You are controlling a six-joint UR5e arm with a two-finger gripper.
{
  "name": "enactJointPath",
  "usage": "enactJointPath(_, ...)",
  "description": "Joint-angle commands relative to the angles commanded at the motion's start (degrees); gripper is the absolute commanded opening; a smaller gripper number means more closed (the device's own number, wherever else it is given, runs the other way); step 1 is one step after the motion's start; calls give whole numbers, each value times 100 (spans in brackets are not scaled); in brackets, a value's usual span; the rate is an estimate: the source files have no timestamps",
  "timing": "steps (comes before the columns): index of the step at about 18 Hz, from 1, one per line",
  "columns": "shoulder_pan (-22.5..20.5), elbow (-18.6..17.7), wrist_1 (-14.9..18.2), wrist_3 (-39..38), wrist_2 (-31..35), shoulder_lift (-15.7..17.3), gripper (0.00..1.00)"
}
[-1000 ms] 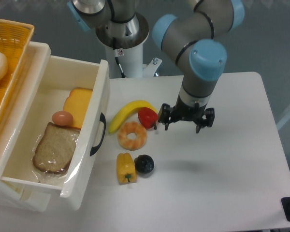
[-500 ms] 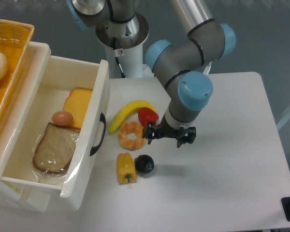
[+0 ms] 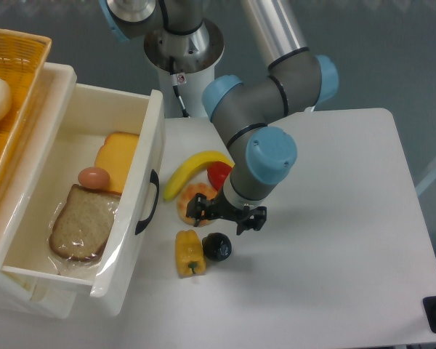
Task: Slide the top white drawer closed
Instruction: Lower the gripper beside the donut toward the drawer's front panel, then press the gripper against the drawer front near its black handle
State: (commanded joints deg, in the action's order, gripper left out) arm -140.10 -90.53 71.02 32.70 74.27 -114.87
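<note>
top white drawer (image 3: 134, 218) pulled out, handle facing right

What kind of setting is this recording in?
Probably a robot lab's play-kitchen setup: a pedestal-mounted arm at a white table, toy food like a banana, and an open white drawer.

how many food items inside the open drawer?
3 in the top white drawer: cheese at the back, egg in the middle, wrapped bread slice in front. More could be hidden.
</note>
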Motion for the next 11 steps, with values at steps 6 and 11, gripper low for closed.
enactJointPath(6,228,0,17,-9,-71,9,100)
enactJointPath(11,272,-9,9,-9,-80,17,100)
